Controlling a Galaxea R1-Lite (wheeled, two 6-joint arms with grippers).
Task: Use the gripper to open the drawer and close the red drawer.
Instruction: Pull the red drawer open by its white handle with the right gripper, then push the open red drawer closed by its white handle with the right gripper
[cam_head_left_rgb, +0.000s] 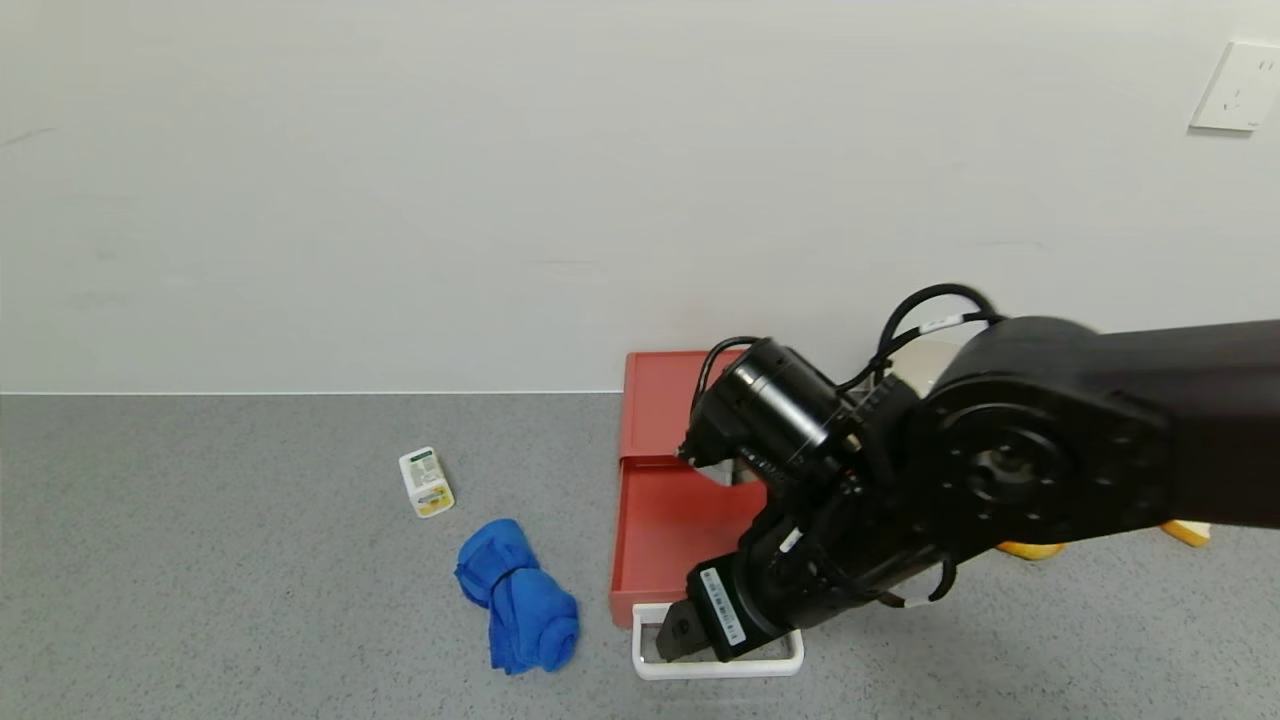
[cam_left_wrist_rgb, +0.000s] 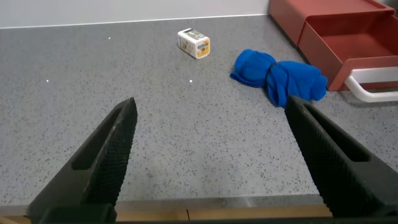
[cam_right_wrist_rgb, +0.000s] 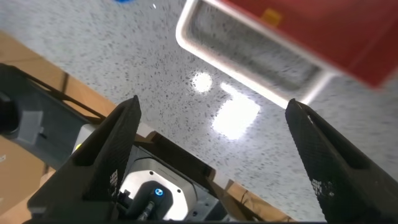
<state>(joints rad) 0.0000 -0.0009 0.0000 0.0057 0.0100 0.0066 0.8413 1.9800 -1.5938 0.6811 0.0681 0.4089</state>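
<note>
The drawer (cam_head_left_rgb: 668, 520) sits pulled out; the right gripper (cam_head_left_rgb: 690, 632), fingers spread, hovers at its white handle (cam_head_left_rgb: 716, 668), so pushing shut seems next

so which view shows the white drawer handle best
The right wrist view: the white loop handle fills the upper frame, unobstructed, between the open jaws of the right gripper. The head view has that gripper covering much of the handle. The left wrist view catches only its corner at the frame edge.
</note>
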